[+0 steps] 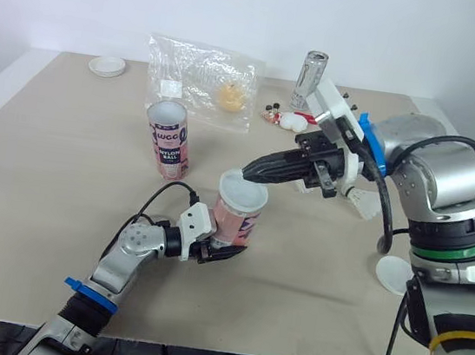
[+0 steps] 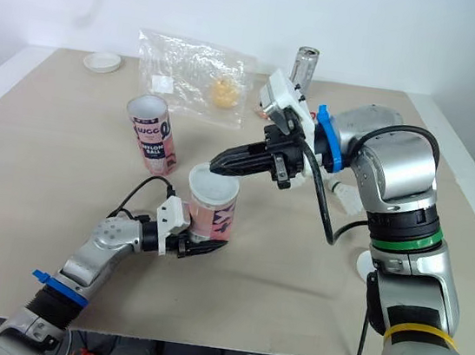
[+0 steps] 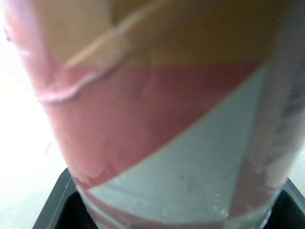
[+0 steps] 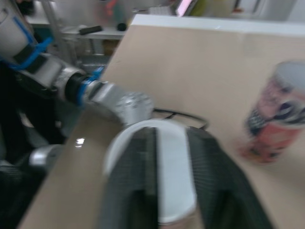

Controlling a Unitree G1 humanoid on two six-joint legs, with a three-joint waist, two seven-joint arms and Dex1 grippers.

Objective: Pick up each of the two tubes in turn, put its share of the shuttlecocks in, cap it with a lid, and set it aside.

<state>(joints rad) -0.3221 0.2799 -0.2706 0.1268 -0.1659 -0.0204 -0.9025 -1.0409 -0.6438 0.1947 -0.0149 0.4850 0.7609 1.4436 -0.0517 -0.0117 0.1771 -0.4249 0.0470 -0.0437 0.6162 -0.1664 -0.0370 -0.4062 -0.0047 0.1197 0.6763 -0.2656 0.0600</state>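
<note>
A pink and white tube (image 1: 237, 219) stands upright near the middle of the table, with a white lid (image 1: 243, 187) lying on its top. My left gripper (image 1: 214, 251) is shut on the tube's lower part; the tube's wall (image 3: 157, 143) sits between the black fingers (image 3: 55, 207). My right gripper (image 1: 247, 176) comes in from the right, its tips moving just above the lid (image 4: 164, 157) with the two fingers a little apart over it. A second pink tube (image 1: 168, 139) stands upright further back to the left, apart from both grippers.
A loose white lid (image 1: 394, 274) lies at the right by my right arm, and another (image 1: 107, 66) at the far left corner. At the back are a crinkled plastic bag (image 1: 202, 81) and a metal can (image 1: 308, 80). A white shuttlecock (image 1: 360, 201) lies under my right forearm.
</note>
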